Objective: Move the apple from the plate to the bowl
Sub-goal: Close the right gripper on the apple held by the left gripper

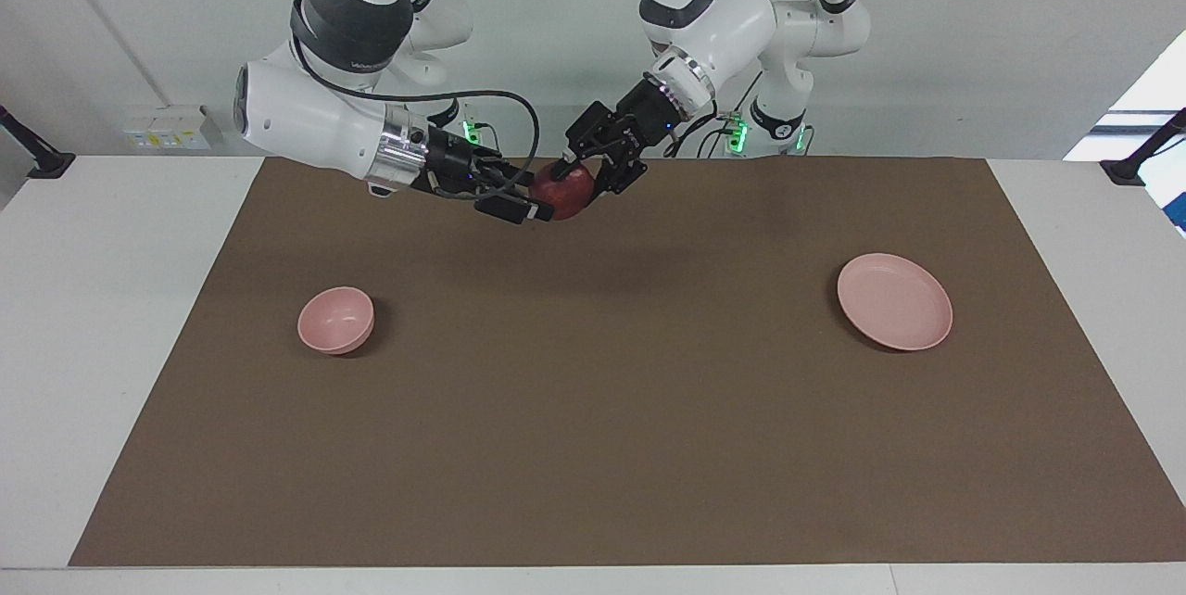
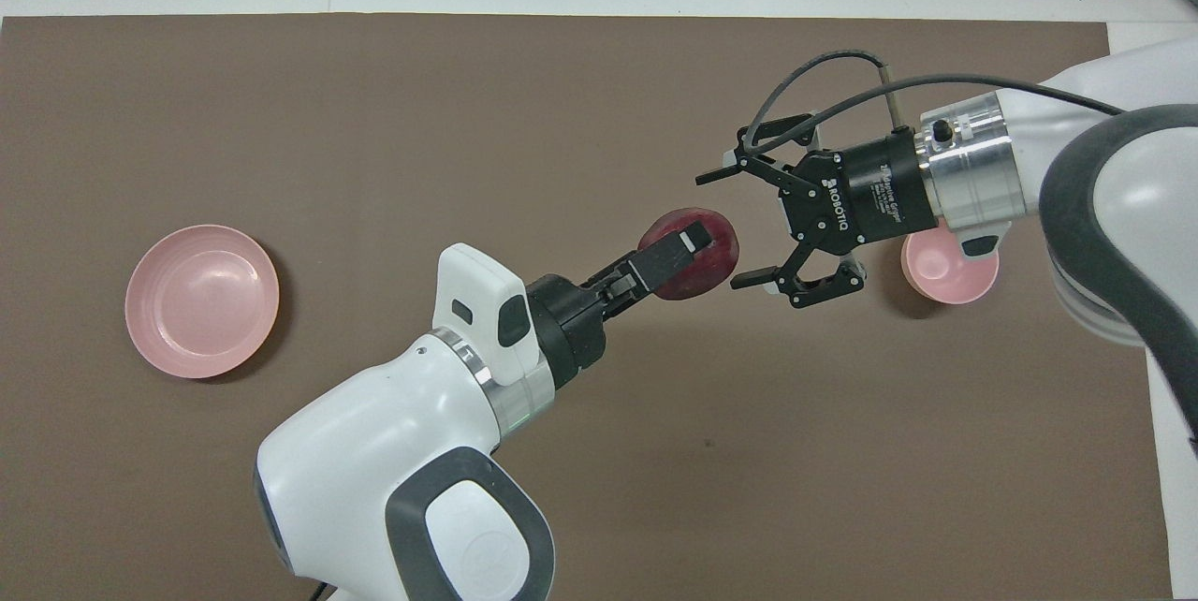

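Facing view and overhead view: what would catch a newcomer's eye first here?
The dark-red apple held up in the air over the middle of the brown mat, clamped in the left gripper. The right gripper is right beside it, fingers spread wide as if to take it. The pink plate and bowl both sit empty, at the left arm's and right arm's ends.

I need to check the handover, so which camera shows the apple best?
The overhead view: the apple shows mostly uncovered, in the left end effector. In the facing view both end effectors partly cover it.
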`<act>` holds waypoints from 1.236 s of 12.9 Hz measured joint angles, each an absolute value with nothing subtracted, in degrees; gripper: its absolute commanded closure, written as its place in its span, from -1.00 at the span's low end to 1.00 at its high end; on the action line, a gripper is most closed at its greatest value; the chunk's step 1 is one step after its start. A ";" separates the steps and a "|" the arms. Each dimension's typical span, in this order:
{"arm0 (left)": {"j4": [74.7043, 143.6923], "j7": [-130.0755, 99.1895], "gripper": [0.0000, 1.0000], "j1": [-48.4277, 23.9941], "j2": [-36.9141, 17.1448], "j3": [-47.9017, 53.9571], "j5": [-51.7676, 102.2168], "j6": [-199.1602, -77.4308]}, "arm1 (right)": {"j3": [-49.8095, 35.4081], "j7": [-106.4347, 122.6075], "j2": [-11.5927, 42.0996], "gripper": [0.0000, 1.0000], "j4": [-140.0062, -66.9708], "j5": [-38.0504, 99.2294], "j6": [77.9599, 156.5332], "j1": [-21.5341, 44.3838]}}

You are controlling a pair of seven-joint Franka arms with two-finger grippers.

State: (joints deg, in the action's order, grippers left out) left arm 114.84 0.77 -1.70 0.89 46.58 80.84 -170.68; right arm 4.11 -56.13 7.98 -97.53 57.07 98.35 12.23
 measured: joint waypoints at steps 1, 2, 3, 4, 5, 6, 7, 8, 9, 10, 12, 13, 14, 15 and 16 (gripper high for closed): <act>114.84 0.77 1.00 -1.69 0.89 46.56 80.84 -170.83 | 4.11 -56.13 8.31 -1.00 -97.54 57.07 99.06 12.81; 114.84 0.77 1.00 -1.69 0.84 46.50 80.84 -171.17 | 4.11 -56.13 8.53 -1.00 -97.54 57.07 99.65 13.17; 114.84 0.77 1.00 -1.69 0.79 46.44 80.84 -171.32 | 4.12 -56.13 8.69 -1.00 -97.54 57.07 99.99 13.39; 114.84 0.77 1.00 -1.69 0.75 46.41 80.84 -171.38 | 4.12 -56.13 8.78 -1.00 -97.54 57.07 100.11 13.56; 114.84 0.77 1.00 -1.69 0.74 46.41 80.84 -171.43 | 4.12 -56.13 8.82 -1.00 -97.54 57.07 100.12 13.69; 114.84 0.77 1.00 -1.69 0.74 46.41 80.84 -171.45 | 4.13 -56.13 8.82 -1.00 -97.54 57.07 100.12 13.77; 114.84 0.77 1.00 -1.69 0.74 46.41 80.84 -171.45 | 4.15 -56.13 8.83 -1.00 -97.54 57.07 100.13 13.78; 114.84 0.77 1.00 -1.69 0.74 46.41 80.84 -171.46 | 4.16 -56.13 8.83 -1.00 -97.54 57.07 100.13 13.80; 114.84 0.77 1.00 -1.69 0.74 46.41 80.84 -171.46 | 4.16 -56.13 8.84 -1.00 -97.54 57.07 100.13 13.98; 114.83 0.77 1.00 -1.69 0.74 46.40 80.84 -171.49 | 4.17 -56.13 8.85 -1.00 -97.54 57.06 100.15 14.63; 114.79 0.77 1.00 -1.69 0.74 46.43 80.84 -171.51 | 4.13 -56.15 8.92 -0.09 -97.55 57.02 100.46 16.14; 114.74 0.77 1.00 -1.68 0.74 46.33 80.84 -171.78 | 4.13 -56.16 8.93 0.14 -97.62 56.97 100.46 16.42; 114.73 0.78 1.00 -1.68 0.72 46.25 80.84 -171.86 | 4.15 -56.17 8.92 0.14 -97.61 56.97 100.46 16.42; 114.73 0.79 1.00 -1.68 0.70 46.25 80.84 -171.86 | 4.15 -56.17 8.93 0.14 -97.62 56.97 100.46 16.42; 114.72 0.79 1.00 -1.68 0.69 46.26 80.84 -171.86 | 4.16 -56.17 8.93 0.16 -97.62 56.97 100.43 16.41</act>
